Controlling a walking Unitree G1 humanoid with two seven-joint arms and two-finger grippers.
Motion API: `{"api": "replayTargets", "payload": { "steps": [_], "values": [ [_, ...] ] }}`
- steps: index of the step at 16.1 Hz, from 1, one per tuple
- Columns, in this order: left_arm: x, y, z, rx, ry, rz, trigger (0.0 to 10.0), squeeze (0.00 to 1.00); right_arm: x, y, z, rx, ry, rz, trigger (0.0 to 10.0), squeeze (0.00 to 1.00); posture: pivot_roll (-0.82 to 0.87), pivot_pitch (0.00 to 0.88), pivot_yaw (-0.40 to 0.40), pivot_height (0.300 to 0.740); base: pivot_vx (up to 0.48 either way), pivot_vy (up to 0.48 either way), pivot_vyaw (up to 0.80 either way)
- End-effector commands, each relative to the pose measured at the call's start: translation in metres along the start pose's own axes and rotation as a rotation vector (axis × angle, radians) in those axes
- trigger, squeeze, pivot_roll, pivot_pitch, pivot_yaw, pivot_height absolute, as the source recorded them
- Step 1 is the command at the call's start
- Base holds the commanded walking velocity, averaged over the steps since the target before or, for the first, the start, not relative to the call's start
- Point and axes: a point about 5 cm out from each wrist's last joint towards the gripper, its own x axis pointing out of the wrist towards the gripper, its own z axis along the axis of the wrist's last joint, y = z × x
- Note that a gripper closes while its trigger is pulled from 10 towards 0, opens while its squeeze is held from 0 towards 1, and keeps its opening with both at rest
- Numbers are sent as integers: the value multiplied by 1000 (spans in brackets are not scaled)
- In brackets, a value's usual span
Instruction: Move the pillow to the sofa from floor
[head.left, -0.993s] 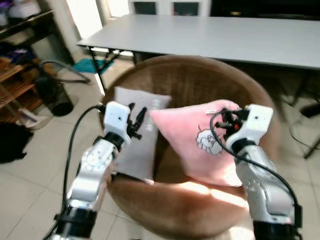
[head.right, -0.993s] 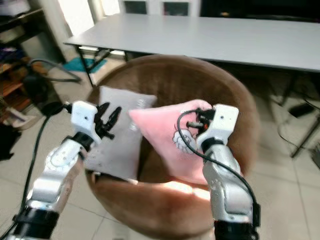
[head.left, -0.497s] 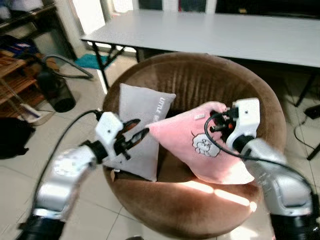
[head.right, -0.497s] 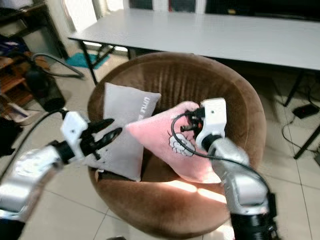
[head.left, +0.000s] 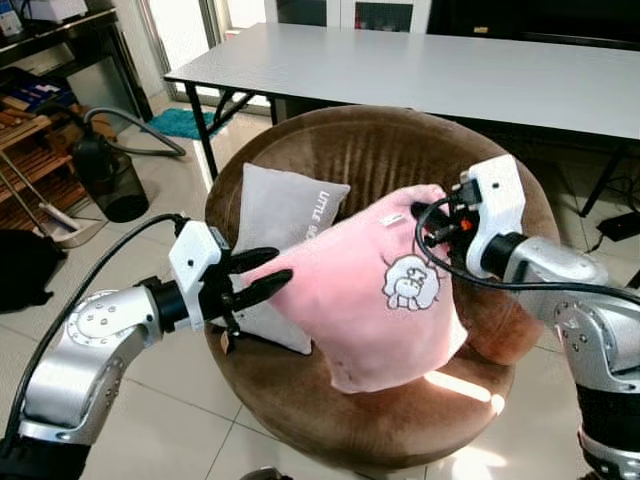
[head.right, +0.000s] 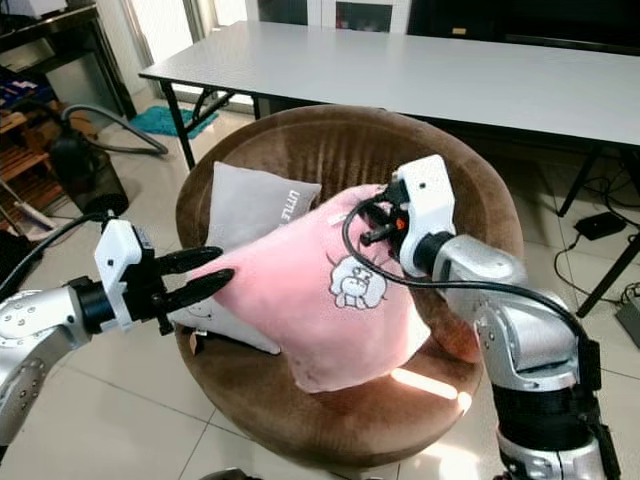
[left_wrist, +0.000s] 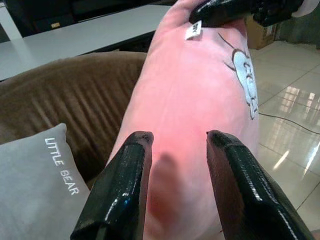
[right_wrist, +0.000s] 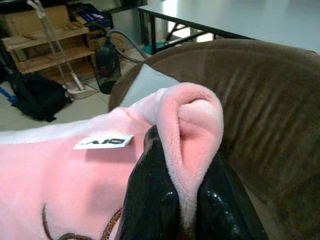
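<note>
Over the brown sofa (head.left: 400, 160), right pincer (right_wrist: 175, 210) pinches the pink pillow (head.left: 370, 300); left pincer (left_wrist: 175, 145) gapes.

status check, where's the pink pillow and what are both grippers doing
Right gripper shut on pink pillow corner, pillow held over brown round sofa. Left gripper open, fingers at pillow's other end. Grey pillow already on the seat beside it.

Both arms are made of silver metal with rounded, smooth segments and darker joints between them. The left gripper (head.left: 262, 278) has a white box-shaped housing and two long, glossy black fingers (left_wrist: 120, 192). The right gripper (head.left: 425, 213) has the same white housing, with small red parts near it. A black cable runs along each arm in a loose loop.
</note>
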Motion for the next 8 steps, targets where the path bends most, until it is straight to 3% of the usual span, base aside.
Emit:
{"api": "replayTargets", "payload": {
  "steps": [1,2,3,4,8],
  "values": [
    [-2,2,5,13,-4,-2,10000,0,-2,2,9,-18,-31,6,10000,0,-32,48,46,740,0,0,0],
    [-2,2,5,13,-4,-2,10000,0,-2,2,9,-18,-31,6,10000,0,-32,48,46,740,0,0,0],
    [-4,-2,5,6,1,-15,10000,0,11,6,-1,-14,78,40,10000,0,-15,65,34,740,0,0,0],
    [-8,-5,5,-6,10,-27,10000,0,36,15,-24,23,212,51,10000,0,-10,69,34,740,0,0,0],
    [-12,-8,1,-23,53,-34,10000,0,86,30,-73,89,321,-21,10000,0,10,85,36,740,0,0,0]
  ]
}}
